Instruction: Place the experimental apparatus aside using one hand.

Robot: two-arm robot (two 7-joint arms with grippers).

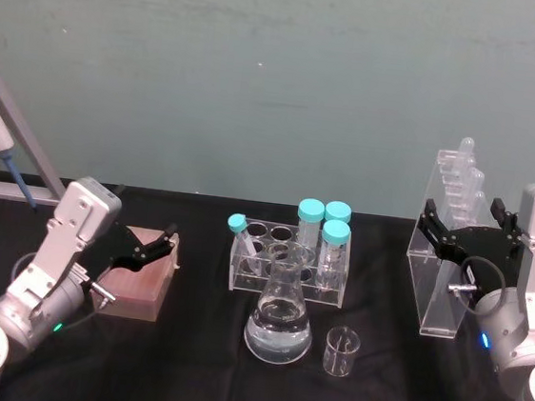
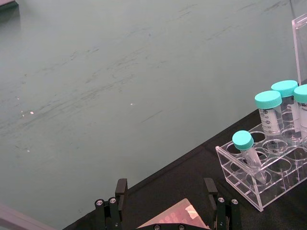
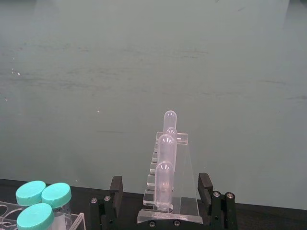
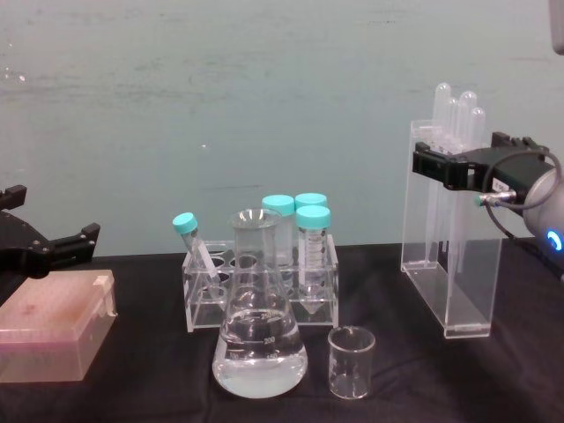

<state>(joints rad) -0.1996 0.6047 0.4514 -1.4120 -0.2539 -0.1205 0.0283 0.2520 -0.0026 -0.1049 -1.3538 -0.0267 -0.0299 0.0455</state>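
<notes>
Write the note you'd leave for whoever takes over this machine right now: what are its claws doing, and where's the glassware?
Right claw: open, jaws either side of the top of the clear stand on the robot's right; not closed on it.
Left claw: open, above the pink box on the left.
Flask and beaker stand centre front, tube rack behind them.
Done: nothing looks set aside yet.
Left: close on the stand, move it aside, probably then flask and beaker.
</notes>
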